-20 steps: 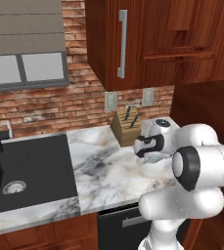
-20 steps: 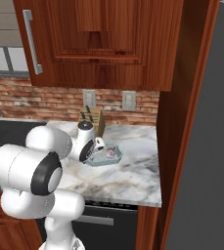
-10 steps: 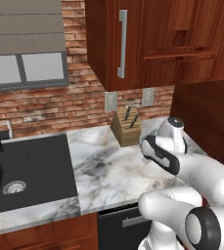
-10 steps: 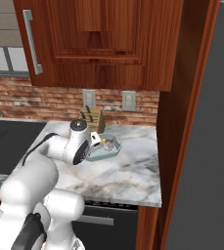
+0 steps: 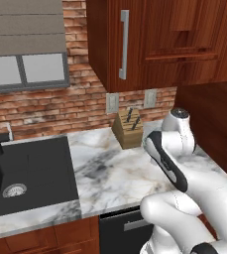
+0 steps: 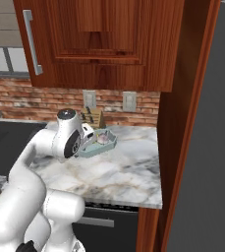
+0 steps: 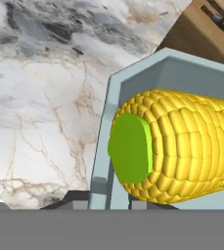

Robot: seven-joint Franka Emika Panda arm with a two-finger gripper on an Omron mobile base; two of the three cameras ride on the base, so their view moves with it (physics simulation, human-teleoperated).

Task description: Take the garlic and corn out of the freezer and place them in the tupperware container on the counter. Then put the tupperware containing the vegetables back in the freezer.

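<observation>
As the corn lies in the tupperware container:
Pincer: mine, clamped on its rim.
Next: carry to freezer.

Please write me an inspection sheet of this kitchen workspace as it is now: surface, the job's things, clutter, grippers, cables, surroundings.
Surface: counter, white and grey veined marble, over a black dishwasher front.
Job's things: tupperware container, pale blue, at the back of the counter next to the knife block; corn lies in it, green end toward the hand camera. Something pale shows in the tray in the right base view; too small to tell if it is the garlic.
Clutter: wooden knife block against the brick wall.
Grippers: gripper at the tray's rim, hidden behind the wrist; jaws shut, on the rim as far as the hand view suggests.
Cables: nothing seen.
Surroundings: black sink, wood wall cabinets, two wall outlets.
</observation>
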